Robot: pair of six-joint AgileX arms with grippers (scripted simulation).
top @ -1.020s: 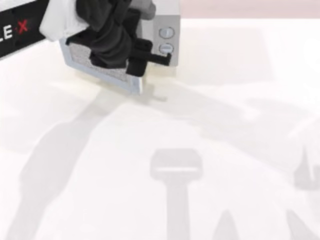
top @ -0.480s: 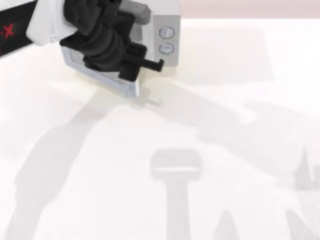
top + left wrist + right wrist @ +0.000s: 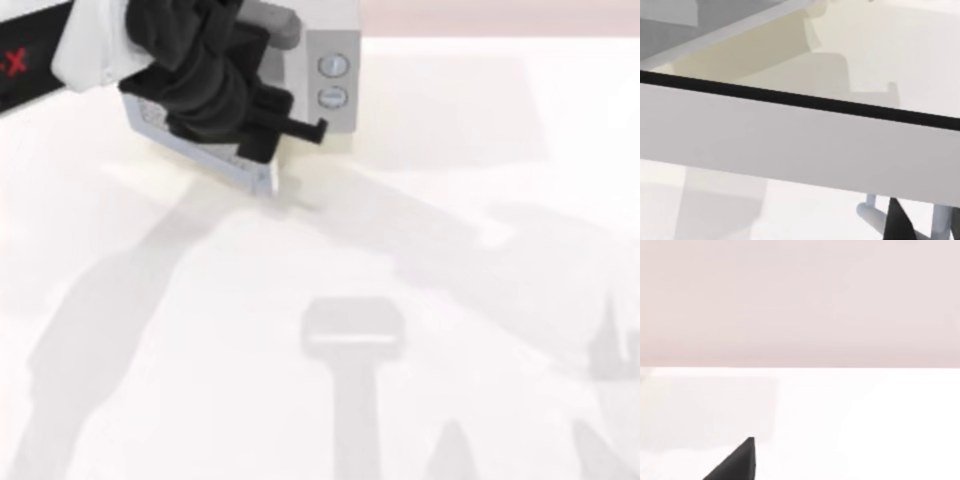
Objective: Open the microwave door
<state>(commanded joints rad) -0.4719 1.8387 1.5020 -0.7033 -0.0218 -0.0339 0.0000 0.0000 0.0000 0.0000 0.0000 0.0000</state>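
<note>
The microwave (image 3: 338,45) sits at the table's far left, its two knobs (image 3: 333,82) stacked on the side panel. The microwave door (image 3: 215,160) stands swung outward at an angle, with its free corner toward the table's front. My left gripper (image 3: 300,128) hangs over the door's free end. In the left wrist view the door (image 3: 790,145) is a broad grey band, and a dark fingertip (image 3: 897,225) crosses its pale bar handle (image 3: 867,215), the gripper shut on it. My right arm is outside the top view; one dark fingertip (image 3: 740,462) shows in its wrist view.
Arm shadows lie across the white table (image 3: 450,300). A pink wall (image 3: 800,300) runs behind the table's far edge. The opened cavity's floor (image 3: 740,55) shows beyond the door.
My left gripper has pulled back to the left with the door, swinging it wider from the microwave front. Over the last half second there is almost no movement.
</note>
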